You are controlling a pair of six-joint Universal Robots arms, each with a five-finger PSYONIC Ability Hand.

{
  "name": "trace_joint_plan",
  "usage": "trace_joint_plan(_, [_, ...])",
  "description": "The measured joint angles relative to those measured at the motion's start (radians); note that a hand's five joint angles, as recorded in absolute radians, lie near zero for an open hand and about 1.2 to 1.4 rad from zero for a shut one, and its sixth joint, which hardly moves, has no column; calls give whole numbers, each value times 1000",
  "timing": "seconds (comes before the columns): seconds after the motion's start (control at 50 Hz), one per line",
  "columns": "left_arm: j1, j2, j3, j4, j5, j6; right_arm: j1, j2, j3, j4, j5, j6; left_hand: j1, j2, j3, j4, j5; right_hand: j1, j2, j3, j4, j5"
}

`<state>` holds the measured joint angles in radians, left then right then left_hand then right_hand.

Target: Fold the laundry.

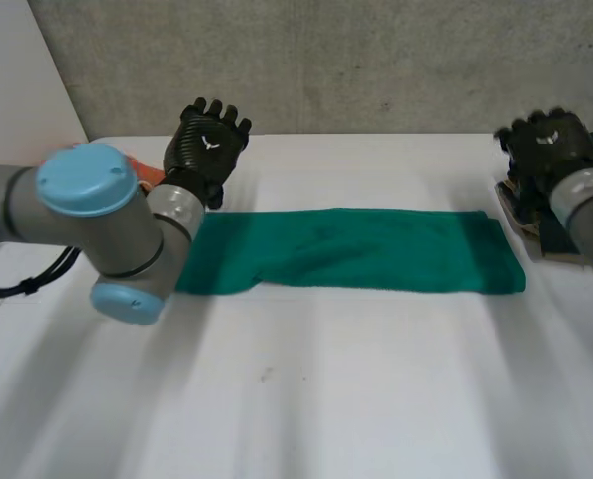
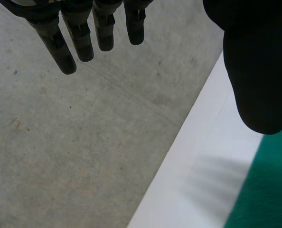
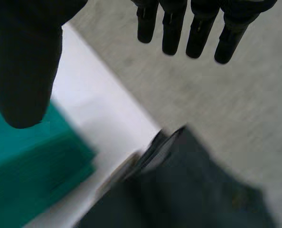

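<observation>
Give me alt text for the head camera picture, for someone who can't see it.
A green cloth lies folded into a long strip across a white table. The open left hand is raised by its left end; the open right hand is raised over dark clothes beyond its right end.

White table (image 1: 356, 399) set against a grey, mottled concrete wall (image 1: 376, 60); a plain white panel (image 1: 17, 70) adjoins the wall beyond the table's far left corner

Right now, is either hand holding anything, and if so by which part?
Nothing is held. The left hand and right hand are both open, fingers straight, clear of the green cloth lying between them.
</observation>
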<state>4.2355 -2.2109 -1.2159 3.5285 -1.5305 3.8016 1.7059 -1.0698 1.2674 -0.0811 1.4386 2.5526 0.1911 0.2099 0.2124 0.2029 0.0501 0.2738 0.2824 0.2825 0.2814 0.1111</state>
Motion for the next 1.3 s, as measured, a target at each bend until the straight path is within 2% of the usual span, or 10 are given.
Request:
trace_joint_plan(0.18, [12, 144, -213, 2, 11, -165, -95, -9, 78, 281, -76, 67, 0, 0, 0, 0, 0, 186, 171, 176, 183, 186])
trace_joint_plan(0.3, [30, 150, -258, 4, 16, -217, -134, 49, 124, 222, -165, 73, 0, 0, 0, 0, 0, 233, 225, 225, 230, 231])
trace_joint_plan(0.44, [38, 142, -259, 8, 16, -220, -138, 132, 126, 101, -190, 66, 0, 0, 0, 0, 0, 306, 296, 299, 298, 298])
trace_joint_plan(0.52, [38, 140, -256, 9, 16, -218, -135, 182, 107, 64, -185, 56, 0, 0, 0, 0, 0, 857, 870, 851, 852, 849])
trace_joint_plan(0.58, [36, 140, -256, 9, 16, -217, -136, 193, 96, 62, -172, 52, 0, 0, 0, 0, 0, 861, 897, 902, 909, 879])
trace_joint_plan(0.76, [36, 163, -277, 8, 15, -217, -211, 82, 159, 67, -114, -21, 0, 0, 0, 0, 0, 861, 897, 904, 915, 896])
trace_joint_plan(0.92, [44, 237, -331, 8, 16, -217, -367, -30, 207, 72, -94, -338, 0, 0, 0, 0, 0, 861, 897, 904, 915, 901])
trace_joint_plan(1.02, [47, 274, -360, 8, 16, -217, -382, -33, 193, 72, -95, -406, 0, 0, 0, 0, 0, 855, 881, 885, 894, 887])
trace_joint_plan(1.1, [48, 299, -379, 9, 16, -218, -337, -31, 190, 71, -105, -363, 0, 0, 0, 0, 0, 392, 384, 397, 399, 392])
trace_joint_plan(1.3, [46, 330, -406, 9, 15, -220, -227, -37, 253, 71, -255, -42, 0, 0, 0, 0, 0, 349, 331, 327, 326, 296])
